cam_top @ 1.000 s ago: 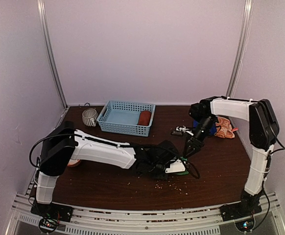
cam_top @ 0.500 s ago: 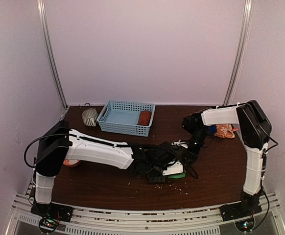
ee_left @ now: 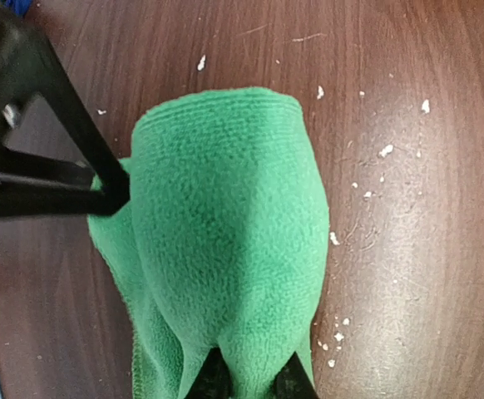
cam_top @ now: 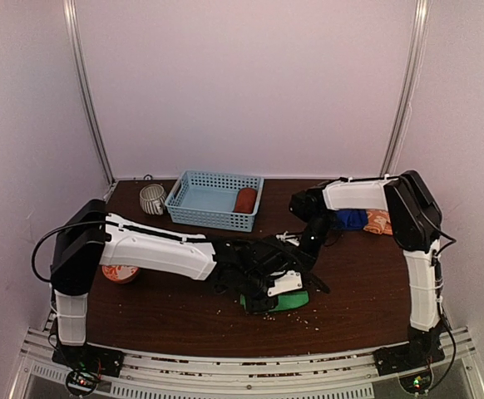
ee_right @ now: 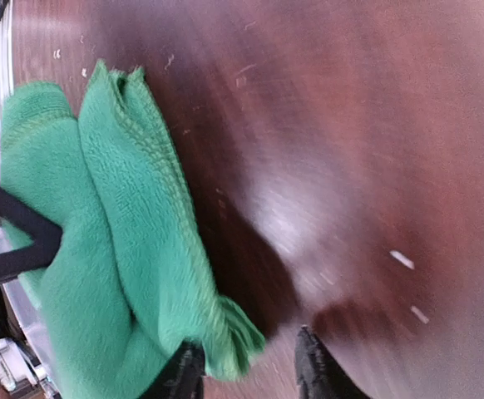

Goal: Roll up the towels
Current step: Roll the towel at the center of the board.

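On the dark table (cam_top: 167,316), the rust-red towel (cam_top: 245,200) lay rolled in the basket (cam_top: 213,218); the green towel (ee_left: 225,249), mid-table, was part-rolled, clamped in the left gripper (ee_left: 250,378), while the right gripper (ee_right: 250,370) gaped beside it; the blue towel (cam_top: 352,219) and orange towel (cam_top: 379,222) lay bunched, seemingly unrolled

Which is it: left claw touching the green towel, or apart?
Touching: the left wrist view shows the green towel pinched between the fingers of the left gripper.
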You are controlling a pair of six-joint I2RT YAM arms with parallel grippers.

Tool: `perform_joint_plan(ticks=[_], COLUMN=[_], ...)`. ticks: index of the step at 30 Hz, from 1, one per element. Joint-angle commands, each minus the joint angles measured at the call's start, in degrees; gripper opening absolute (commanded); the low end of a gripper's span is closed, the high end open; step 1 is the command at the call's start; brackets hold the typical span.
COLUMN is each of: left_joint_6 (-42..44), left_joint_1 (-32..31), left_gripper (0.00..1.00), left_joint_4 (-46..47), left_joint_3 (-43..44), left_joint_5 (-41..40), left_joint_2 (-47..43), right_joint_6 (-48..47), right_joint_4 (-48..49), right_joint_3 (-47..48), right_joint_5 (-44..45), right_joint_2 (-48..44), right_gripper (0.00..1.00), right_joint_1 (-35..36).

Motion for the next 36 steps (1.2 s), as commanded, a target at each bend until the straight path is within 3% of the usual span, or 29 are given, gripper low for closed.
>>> perform_joint_plan(ticks=[1, 4, 9, 14, 19, 23, 26, 36], left_joint_6=[-4.1, -6.5, -10.0, -12.4, -12.4, -12.6, -12.8, -12.9], left_joint_1=[2.4, 5.5, 10.0, 12.3, 12.6, 13.3, 13.8, 14.4], left_gripper=[0.10, 0.11, 0.10, 0.08, 0.08, 0.08, 0.08, 0.08], left_joint_4=[-3.4, -4.8, -7.5, -9.9, -10.9, -10.9, -11.0, -11.6], left_joint_3=[0.2, 2.8, 7.6, 12.7, 14.9, 14.7, 14.6, 14.6], left_joint_5=[16.0, 27.2, 38.6, 44.9, 46.1, 46.3, 46.1, 46.2], left_joint_2=[3.1, 4.9, 9.5, 15.1, 18.0, 18.4, 18.4, 18.8], right_joint_6=[-0.8, -0.3, 3.4, -13.3, -19.3, -23.1, -21.6, -8.8], right_joint_4=[-1.7, -2.6, 0.5, -6.9, -7.3, -8.1, -5.1, 21.3], right_joint_3=[4.0, 6.9, 8.0, 5.0, -3.1, -8.7, -15.5, -35.2], right_joint_5=[1.0, 0.8, -2.9, -17.7, -20.0, -15.4, -7.0, 25.7], right_joint_2=[-10.0, -16.7, -25.8, -34.0, -39.9, -43.6, -44.9, -46.1], right_gripper=[0.41, 0.46, 0.50, 0.51, 0.51, 0.50, 0.53, 0.65], right_joint_1=[-3.8, -6.0, -7.7, -7.0, -6.5, -4.4, 0.3, 17.9])
